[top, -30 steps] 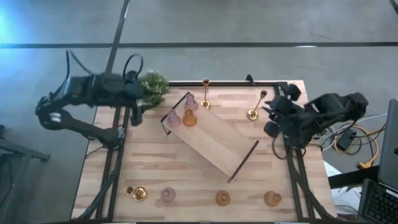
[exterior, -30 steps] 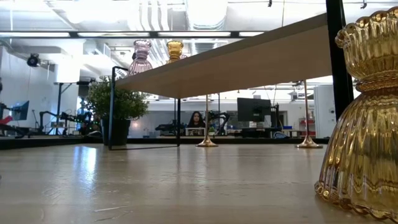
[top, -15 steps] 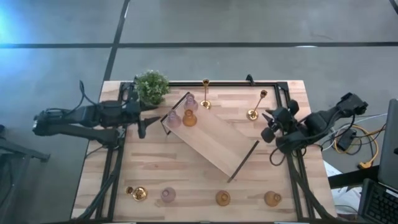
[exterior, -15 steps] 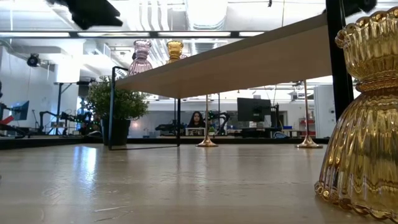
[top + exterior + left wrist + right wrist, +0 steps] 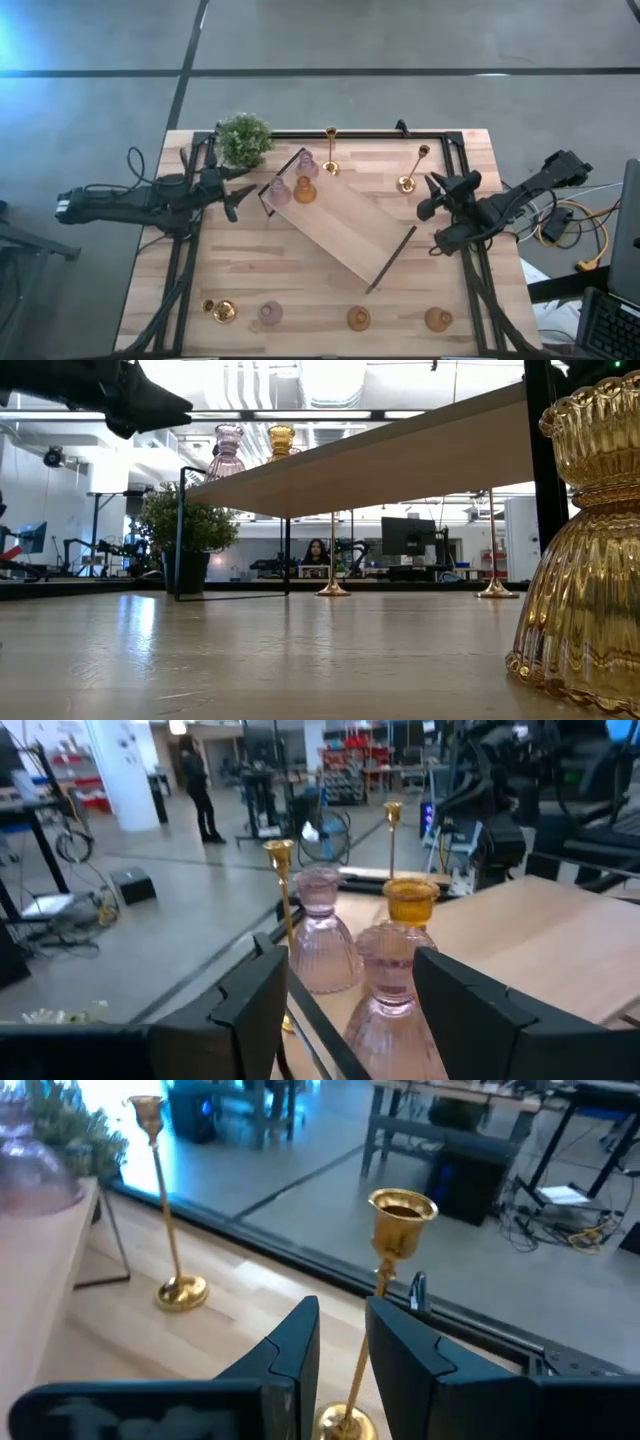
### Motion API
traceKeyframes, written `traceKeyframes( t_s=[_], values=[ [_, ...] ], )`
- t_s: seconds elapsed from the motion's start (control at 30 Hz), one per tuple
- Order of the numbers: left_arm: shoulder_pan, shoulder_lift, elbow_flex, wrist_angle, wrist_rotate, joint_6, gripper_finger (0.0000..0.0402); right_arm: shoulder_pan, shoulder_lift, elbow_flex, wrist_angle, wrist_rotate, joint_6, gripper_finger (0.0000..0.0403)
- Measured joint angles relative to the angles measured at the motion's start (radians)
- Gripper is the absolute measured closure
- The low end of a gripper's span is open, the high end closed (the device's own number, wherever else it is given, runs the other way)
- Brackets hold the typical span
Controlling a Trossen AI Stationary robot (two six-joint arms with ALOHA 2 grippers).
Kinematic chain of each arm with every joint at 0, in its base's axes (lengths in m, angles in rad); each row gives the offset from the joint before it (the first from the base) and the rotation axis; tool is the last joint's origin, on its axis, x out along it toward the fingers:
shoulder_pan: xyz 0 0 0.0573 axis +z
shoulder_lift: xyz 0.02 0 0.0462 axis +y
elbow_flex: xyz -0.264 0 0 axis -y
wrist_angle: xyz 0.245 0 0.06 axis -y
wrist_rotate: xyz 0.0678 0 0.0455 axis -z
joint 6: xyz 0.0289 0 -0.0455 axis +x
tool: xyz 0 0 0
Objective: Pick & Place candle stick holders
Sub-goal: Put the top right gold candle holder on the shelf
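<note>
Scanning high view: two tall gold holders point(image 5: 407, 183) and point(image 5: 330, 166) are stood at the far edge of the table point(image 5: 250, 270); three glass holders point(image 5: 280, 190) are set on the tray point(image 5: 345, 228) end near the plant point(image 5: 244, 140); three more squat holders point(image 5: 358, 319) and a stemmed gold one are lined along the near edge.
Left gripper, high view: left gripper point(image 5: 236, 200) is held just beside the tray end, apart from the glass holders.
Right gripper, high view: right gripper point(image 5: 428, 196) is held just beside the right-hand gold holder.
Low view: a ribbed amber holder point(image 5: 585, 540) is seen up close; both gold stems are seen upright beyond the tray.
Left wrist view: fingers point(image 5: 250, 1005) are spread wide, nothing is held; a pink glass holder point(image 5: 385, 990) is lined up ahead, a second pink one point(image 5: 322, 935) and an amber one point(image 5: 410, 905) behind it.
Right wrist view: fingers point(image 5: 295, 1345) are parted narrowly; the gold stem point(image 5: 362, 1365) is seen through the gap, not clamped.
Handling, gold: judged light, rigid, top-heavy and slick; easily tipped by a sideways nudge.
Grasp, gold: best taken low on the stem, just above the base, and kept upright.
Handling, glass: judged heavier, brittle, smooth; ribs could aid grip.
Grasp, glass: best taken at the narrow waist, with gentle squeeze.
</note>
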Motion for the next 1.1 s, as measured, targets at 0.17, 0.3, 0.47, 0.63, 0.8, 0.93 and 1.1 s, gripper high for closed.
traceKeyframes(
  t_s=[0.17, 0.3, 0.47, 0.63, 0.8, 0.93, 1.1],
  values=[
    [0.0, -0.044, -0.046, 0.071, -0.006, 0.06, 0.0182, 0.0, 0.002, -0.094, 0.033, 0.006, 0.111, 0.0309],
    [0.0, -0.066, -0.049, 0.071, -0.005, 0.076, 0.0182, -0.006, 0.003, -0.169, 0.143, 0.009, 0.115, 0.0296],
    [0.001, -0.07, -0.048, 0.079, -0.01, 0.068, 0.0182, -0.03, 0.002, -0.238, 0.263, 0.015, 0.002, 0.0282],
    [0.0, -0.068, -0.049, 0.07, -0.005, 0.068, 0.0182, -0.038, -0.016, -0.256, 0.269, 0.1, 0.004, 0.0271],
    [0.0, -0.068, -0.049, 0.07, -0.005, 0.068, 0.0182, -0.054, -0.097, -0.256, 0.247, 0.057, -0.032, 0.0274],
    [0.0, -0.068, -0.049, 0.07, -0.005, 0.068, 0.0182, -0.057, -0.187, -0.258, 0.247, 0.01, -0.123, 0.0277],
    [0.0, -0.066, -0.049, 0.07, -0.005, 0.069, 0.0182, -0.057, -0.308, -0.258, 0.265, -0.015, -0.234, 0.0278]
  ],
)
